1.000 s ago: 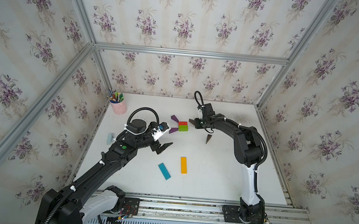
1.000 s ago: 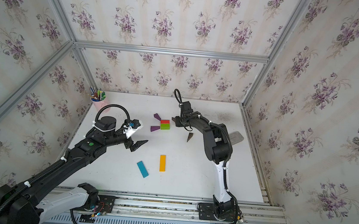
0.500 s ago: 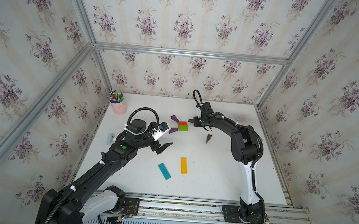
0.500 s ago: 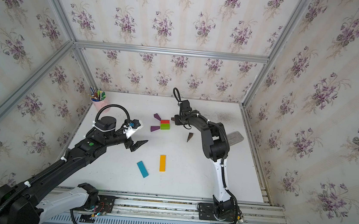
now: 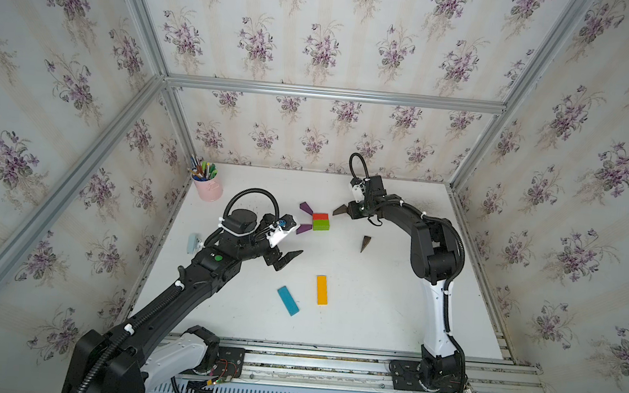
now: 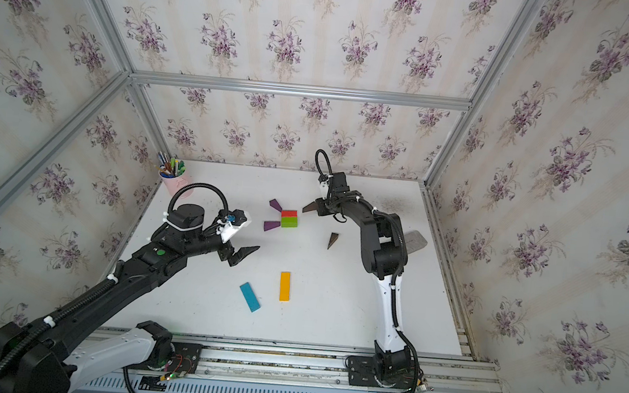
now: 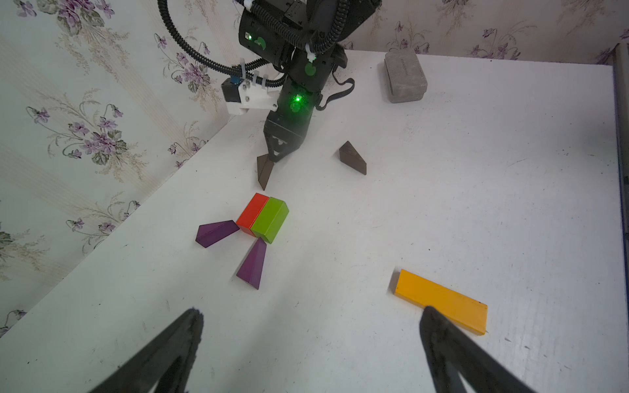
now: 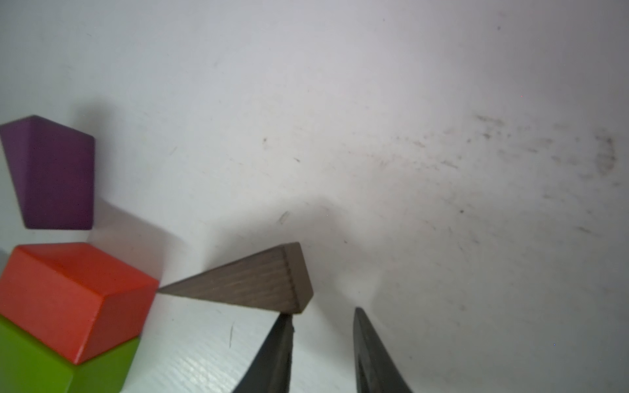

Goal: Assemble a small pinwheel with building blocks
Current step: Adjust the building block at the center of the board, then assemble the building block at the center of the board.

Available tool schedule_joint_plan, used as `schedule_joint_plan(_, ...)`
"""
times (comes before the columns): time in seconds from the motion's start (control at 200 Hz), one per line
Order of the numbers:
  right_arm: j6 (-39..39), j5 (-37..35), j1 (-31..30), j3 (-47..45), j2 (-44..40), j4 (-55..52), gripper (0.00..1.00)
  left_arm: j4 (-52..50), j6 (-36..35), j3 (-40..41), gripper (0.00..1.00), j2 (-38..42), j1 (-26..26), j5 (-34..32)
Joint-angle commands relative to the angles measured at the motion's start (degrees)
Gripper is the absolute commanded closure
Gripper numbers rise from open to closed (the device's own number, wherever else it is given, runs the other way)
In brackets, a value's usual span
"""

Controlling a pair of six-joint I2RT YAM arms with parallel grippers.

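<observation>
The right gripper point(image 8: 321, 312) is released, its jaws slightly parted and empty, one fingertip point(image 8: 284, 326) at the wide end of a brown wedge point(image 8: 252, 284). The wedge's point is just at the red block point(image 8: 68, 289), which sits joined to the green block point(image 8: 34, 360) mid-bench point(image 5: 373, 309). Two purple wedges point(image 7: 216, 233) fan from the pair's other side. The left gripper point(image 7: 310, 309) hangs spread wide and empty by the orange bar point(image 7: 439, 299). The blue bar point(image 5: 288, 300) lies beside that, toward the near edge. A second brown wedge point(image 7: 354, 160) lies apart. A pink cup point(image 5: 209, 188) holding pens point(image 5: 201, 169) stands in the far left corner.

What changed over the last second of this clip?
The right gripper opened slightly and let go of the brown wedge, which lies flat with its point at the red block. The left gripper stays open and still; the orange bar, blue bar and second brown wedge have not moved.
</observation>
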State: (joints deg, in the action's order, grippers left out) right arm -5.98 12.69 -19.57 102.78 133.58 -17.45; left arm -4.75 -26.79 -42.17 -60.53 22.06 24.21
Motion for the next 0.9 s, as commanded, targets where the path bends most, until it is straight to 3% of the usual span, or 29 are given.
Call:
schedule_joint_plan(0.0,-2.87,2.95,-0.2,2.55,1.3,-0.31,0.68,1.17,-0.29,-0.37,0.0,-0.11,0.04,0.3)
schedule_joint_plan(0.48,3.02,-0.44,2.19,-2.08,-3.33,2.83,0.71,1.15,-0.28,-0.37,0.0,-0.09,0.0,0.34)
schedule_joint_plan(0.684,5.97,-3.94,2.52,3.98,0.29,0.95,0.71,1.07,-0.44,-0.28,0.0,-0.07,-0.01,0.13)
schedule_joint_plan(0.894,6.07,-2.56,2.43,11.35,5.58,-2.31,0.72,1.06,-0.46,-0.28,0.0,-0.2,0.0,-0.24)
